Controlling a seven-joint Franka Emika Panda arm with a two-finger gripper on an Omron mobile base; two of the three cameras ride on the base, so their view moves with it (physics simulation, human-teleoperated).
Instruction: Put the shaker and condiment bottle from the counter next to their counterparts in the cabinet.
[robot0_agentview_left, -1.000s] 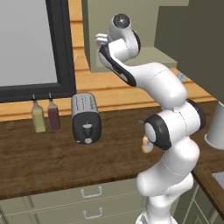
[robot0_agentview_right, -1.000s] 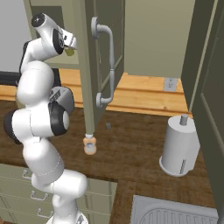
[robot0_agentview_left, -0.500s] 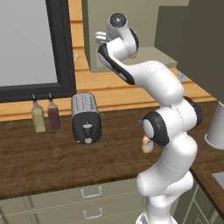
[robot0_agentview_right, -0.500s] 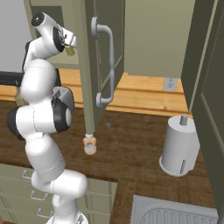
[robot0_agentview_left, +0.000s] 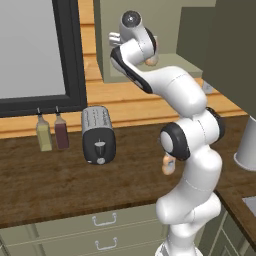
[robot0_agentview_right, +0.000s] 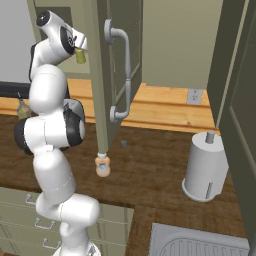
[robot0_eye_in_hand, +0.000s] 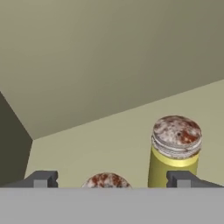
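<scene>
1. Olive grey-green cabinet (robot0_eye_in_hand: 109, 65): flat shelf of the same colour, seen from the hand view; its door (robot0_agentview_right: 102, 75) hangs open over the counter, with a grey handle (robot0_agentview_right: 122, 75).
2. Gripper (robot0_eye_in_hand: 111, 180): raised inside the cabinet, jaws spread wide, nothing held between them.
3. Shaker (robot0_eye_in_hand: 106, 180): yellow-green, speckled grey cap; stands on the shelf in line with the right finger tip.
4. Twin shaker (robot0_eye_in_hand: 174, 151): upright on the shelf, just beside the first and slightly further in.
5. A yellow-green shaker (robot0_agentview_right: 80, 56) also shows beside the arm's wrist in the right base view; which of the two it is, I cannot tell.
6. Condiment bottle (robot0_agentview_right: 103, 167): peach-orange, pale cap; upright on the dark wood counter (robot0_agentview_left: 45, 185), below the door's lower edge.
7. Toaster (robot0_agentview_left: 98, 135): on the counter, near the wall.
8. Two thin-necked bottles (robot0_agentview_left: 52, 134): yellow and dark red, left of the toaster.
9. Paper towel roll (robot0_agentview_right: 205, 167): upright, right end of the counter.
</scene>
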